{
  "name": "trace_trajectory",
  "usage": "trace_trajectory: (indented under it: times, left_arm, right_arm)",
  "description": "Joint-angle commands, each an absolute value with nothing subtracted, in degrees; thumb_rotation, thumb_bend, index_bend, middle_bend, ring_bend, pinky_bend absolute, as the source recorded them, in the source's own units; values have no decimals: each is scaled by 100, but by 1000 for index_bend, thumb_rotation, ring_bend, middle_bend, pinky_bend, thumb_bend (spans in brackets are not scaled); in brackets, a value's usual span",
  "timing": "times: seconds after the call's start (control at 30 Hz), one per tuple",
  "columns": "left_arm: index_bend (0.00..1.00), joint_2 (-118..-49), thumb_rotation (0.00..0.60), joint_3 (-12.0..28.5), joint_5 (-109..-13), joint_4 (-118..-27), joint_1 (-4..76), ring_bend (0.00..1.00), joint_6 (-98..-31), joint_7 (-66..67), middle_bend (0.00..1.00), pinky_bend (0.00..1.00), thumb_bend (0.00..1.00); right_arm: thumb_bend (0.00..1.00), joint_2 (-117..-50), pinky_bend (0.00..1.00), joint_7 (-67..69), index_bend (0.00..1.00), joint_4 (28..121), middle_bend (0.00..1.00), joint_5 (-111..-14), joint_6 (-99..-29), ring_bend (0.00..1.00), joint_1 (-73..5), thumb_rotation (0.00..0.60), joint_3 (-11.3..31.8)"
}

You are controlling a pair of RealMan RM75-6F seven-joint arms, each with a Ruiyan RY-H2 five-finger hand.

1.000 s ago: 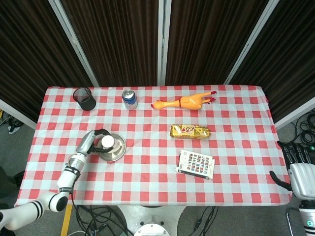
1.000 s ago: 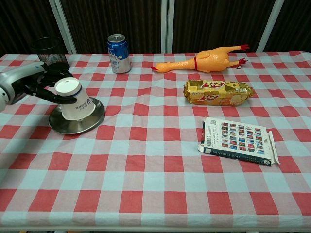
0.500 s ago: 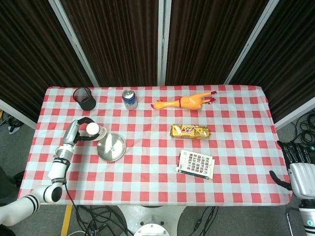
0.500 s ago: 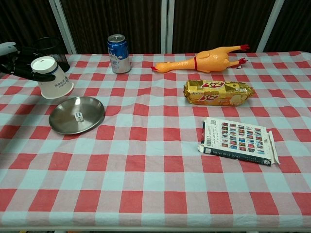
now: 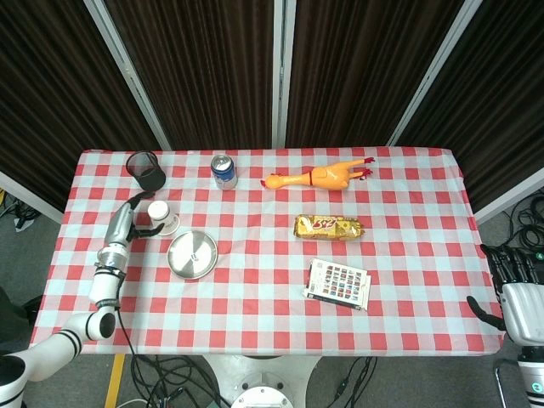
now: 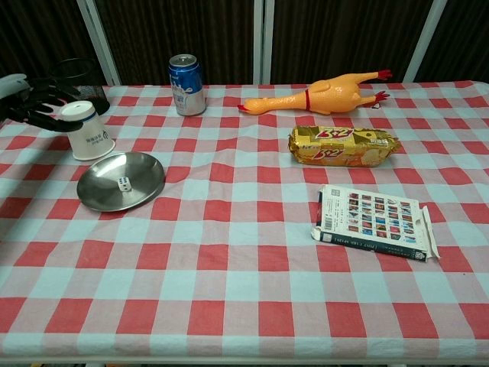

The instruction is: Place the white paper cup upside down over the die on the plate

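1. Your left hand (image 6: 34, 99) sits at the tabletop's far-left edge, fingers spread around the white paper cup (image 6: 88, 131); whether they actually touch the cup or only flank it cannot be told from either view.
2. The white paper cup stands upside down on the checked cloth, just off the plate's rim at about 11 o'clock from the plate (image 6: 145, 191).
3. The plate lies flat and uncovered, with the die (image 6: 122, 183) sitting near its middle, well clear of the cup.
4. At 12 o'clock from your left hand stands a black mesh cup (image 5: 145, 170), close behind it.
5. At 1 o'clock from the plate, at the far edge, stands a blue can (image 6: 186, 74).
6. Further round at 2 o'clock lies a rubber chicken (image 6: 321, 95), and below it a gold snack packet (image 6: 342, 145).
7. At 4 o'clock from the plate lies a booklet (image 6: 374, 222), flat on the tabletop (image 6: 244, 306).
8. Your right hand (image 5: 512, 270) hangs off the tabletop's right side, holding nothing; its fingers look loosely extended, apart.
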State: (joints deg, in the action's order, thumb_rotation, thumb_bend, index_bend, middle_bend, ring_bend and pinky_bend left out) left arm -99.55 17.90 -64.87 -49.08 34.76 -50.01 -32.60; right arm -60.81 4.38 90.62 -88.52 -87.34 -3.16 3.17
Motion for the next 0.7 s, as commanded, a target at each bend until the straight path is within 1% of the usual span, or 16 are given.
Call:
trace_trajectory:
  times: [0.03,0.1,0.23,0.33,0.43,0.6,0.7]
  left_arm:
    - [164,-9742,600,1729,-6826,-5163,3151,86,-5903,-3072,125,79,227]
    - [164,-9450,600,1597,-7028,-5477,2941,86,-6240,-2958,125,79,224]
    - [165,-8715,600,1228,-7370,-6205,2344,86,-7049,-2262,146,78,210]
    - [165,-8262,600,997,-7484,-6650,1880,86,-7591,-1773,149,76,205]
    - [165,-7885,600,776,-7547,-7001,1420,86,-8055,-1433,149,70,204]
    - [167,-7411,600,432,-7557,-7771,814,86,-8544,-756,149,68,205]
    - [169,-7291,600,280,-7611,-8126,556,86,-8785,-459,150,68,203]
  right_arm:
    - [169,-6051,0,422,7,9078,129,-8844,-8769,0,-298,600,328]
    - [170,-6034,0,415,7,9092,129,-8828,-8784,0,-289,600,337]
    - [170,-6021,0,480,7,9071,126,-8777,-8729,0,-296,600,343]
    - [170,-6031,0,579,7,9035,112,-8777,-8655,0,-333,600,342]
    - [194,-6037,0,611,7,9014,86,-8820,-8595,0,-377,600,330]
    - [207,-6077,0,615,7,9011,79,-8982,-8637,0,-425,600,318]
    - [207,-6111,0,582,8,9012,79,-9045,-8625,0,-466,600,315]
